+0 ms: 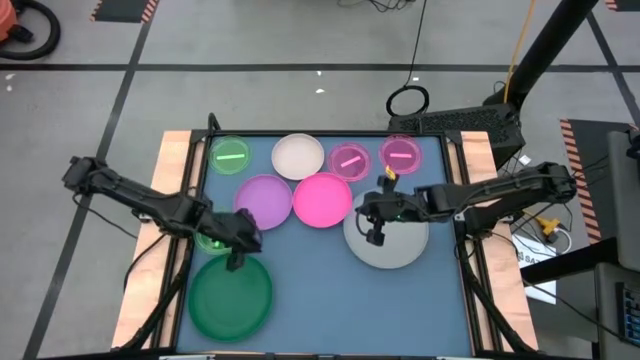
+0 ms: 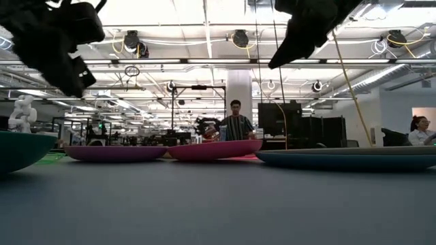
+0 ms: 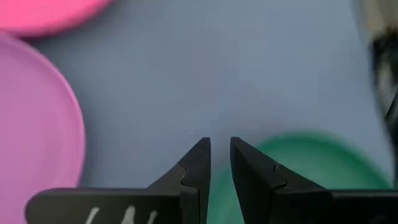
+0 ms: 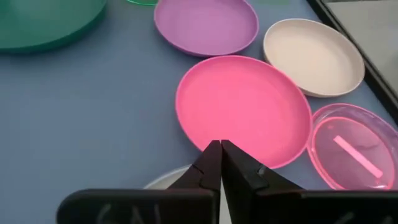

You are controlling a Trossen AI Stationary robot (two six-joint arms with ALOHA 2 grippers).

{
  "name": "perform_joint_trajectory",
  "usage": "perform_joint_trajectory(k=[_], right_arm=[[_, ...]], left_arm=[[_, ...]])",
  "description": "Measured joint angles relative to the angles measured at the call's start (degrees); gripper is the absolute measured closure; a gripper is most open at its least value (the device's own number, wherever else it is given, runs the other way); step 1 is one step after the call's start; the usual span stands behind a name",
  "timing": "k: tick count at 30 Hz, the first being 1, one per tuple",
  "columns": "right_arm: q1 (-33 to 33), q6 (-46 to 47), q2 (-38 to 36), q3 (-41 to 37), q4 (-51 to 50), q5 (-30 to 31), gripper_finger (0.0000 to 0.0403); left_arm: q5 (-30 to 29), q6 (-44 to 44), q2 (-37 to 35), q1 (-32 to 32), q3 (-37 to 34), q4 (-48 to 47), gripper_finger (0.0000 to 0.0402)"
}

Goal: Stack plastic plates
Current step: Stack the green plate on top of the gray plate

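floor [image 1: 250,40]: grey, dark taped lines | ceiling [image 2: 204,20]: bright lamps, pipes | room: benches, seated person [image 2: 236,122]

Dark green plate [image 1: 232,297], purple plate [image 1: 264,200], hot pink plate [image 1: 322,199], perhaps grey-white plate [image 1: 388,243]

A blue-topped bench [image 1: 330,290] with wooden side rails; beyond it a person [image 2: 236,122] stands among desks, another person [image 2: 420,129] seated off to one side.

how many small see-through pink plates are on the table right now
2. Both sit in the back row: one small pink plate right of the white plate, the other pink plate at the row's right end. None looks hidden.
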Motion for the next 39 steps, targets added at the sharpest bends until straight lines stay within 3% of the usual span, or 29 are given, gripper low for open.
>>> perform_joint_trajectory(k=[7, 13, 20, 23, 31, 39], right_arm=[[0.7, 0.7, 0.0, 0.0, -0.1, 0.0, 0.0399], [0.7, 1.0, 0.0, 0.0, -0.1, 0.1, 0.0399], [0.7, 1.4, 0.0, 0.0, -0.1, 0.1, 0.0399], [0.7, 1.4, 0.0, 0.0, -0.1, 0.1, 0.0399], [0.7, 2.2, 0.0, 0.0, -0.1, 0.1, 0.0399], [0.7, 2.2, 0.0, 0.0, -0.1, 0.1, 0.0399]], left_arm=[[-3.4, 7.2, 11.1, -4.7, 8.6, -14.9, 0.0334], [-3.5, 8.5, 15.4, -5.5, 8.9, -16.4, 0.0334], [-3.5, 10.0, 15.3, -5.5, 8.9, -16.3, 0.0329], [-3.4, 10.0, 15.3, -5.5, 8.9, -16.3, 0.0301], [-4.0, 11.2, 16.4, -5.5, 8.9, -15.7, 0.0182], [-3.7, 12.9, 18.8, -5.5, 8.9, -13.2, 0.0170]])
